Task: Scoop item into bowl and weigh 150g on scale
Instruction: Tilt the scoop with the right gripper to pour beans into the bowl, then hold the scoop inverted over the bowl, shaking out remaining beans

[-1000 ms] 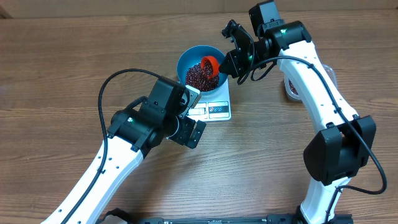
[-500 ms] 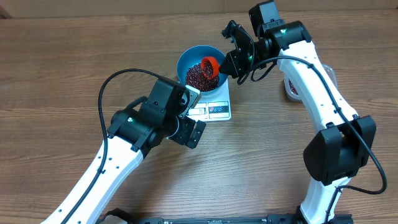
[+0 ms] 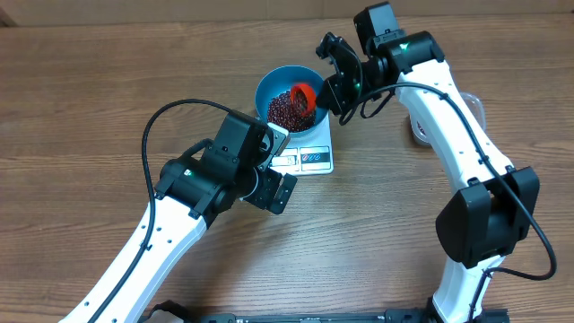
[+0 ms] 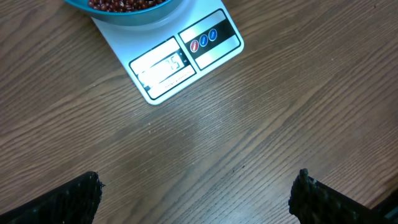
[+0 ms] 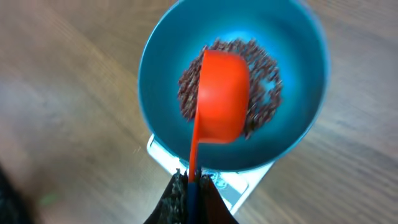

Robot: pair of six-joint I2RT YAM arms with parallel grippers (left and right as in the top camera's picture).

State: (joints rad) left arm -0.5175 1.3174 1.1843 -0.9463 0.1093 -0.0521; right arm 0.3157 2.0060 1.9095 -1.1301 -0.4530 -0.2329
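Observation:
The blue bowl [image 3: 269, 86] stands on the white scale [image 3: 312, 154] and holds a heap of dark red-brown beans [image 3: 285, 111]. My right gripper [image 3: 328, 93] is shut on the handle of a red scoop [image 3: 303, 91], whose cup hangs over the beans. In the right wrist view the scoop [image 5: 221, 99] covers the middle of the beans [image 5: 264, 74] in the bowl [image 5: 155, 56], with my right gripper [image 5: 191, 182] clamped on its handle. My left gripper [image 3: 282, 165] is open at the scale's near-left corner. The left wrist view has the scale [image 4: 186, 56] ahead of my empty left gripper [image 4: 196, 196].
A clear tub [image 3: 420, 127] with some beans sits to the right of the scale, mostly hidden behind my right arm. Bare wooden table surrounds the scale. Part of the scale [image 5: 239, 182] shows under the bowl in the right wrist view.
My right gripper and the scoop have barely moved over the bowl. The left arm has not moved.

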